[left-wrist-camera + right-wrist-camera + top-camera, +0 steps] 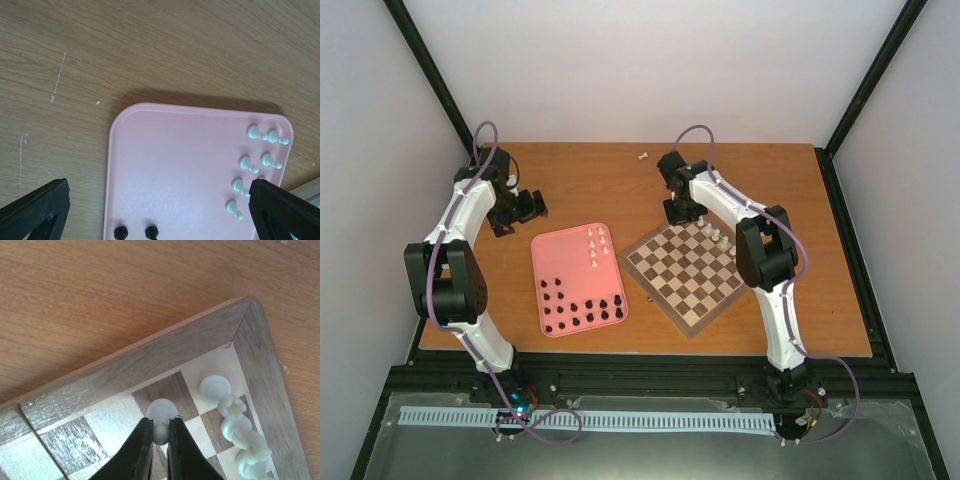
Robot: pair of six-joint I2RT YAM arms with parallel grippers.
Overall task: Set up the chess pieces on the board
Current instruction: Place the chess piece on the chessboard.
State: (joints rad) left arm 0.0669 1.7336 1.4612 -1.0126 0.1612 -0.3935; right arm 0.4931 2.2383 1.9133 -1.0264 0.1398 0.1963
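The right gripper (160,429) is clenched on a white pawn (161,412) at the 12 o'clock corner of the board (150,365), the pawn's long axis running along the fingers (137,450) with its base beyond their tips, while the left gripper (159,190) gapes over the pink tray (175,150).

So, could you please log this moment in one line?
right pincer: shut on white piece, board corner | left pincer: open, near pink tray

One board (685,275), one tray (570,262), seven cream pieces (245,162) on tray
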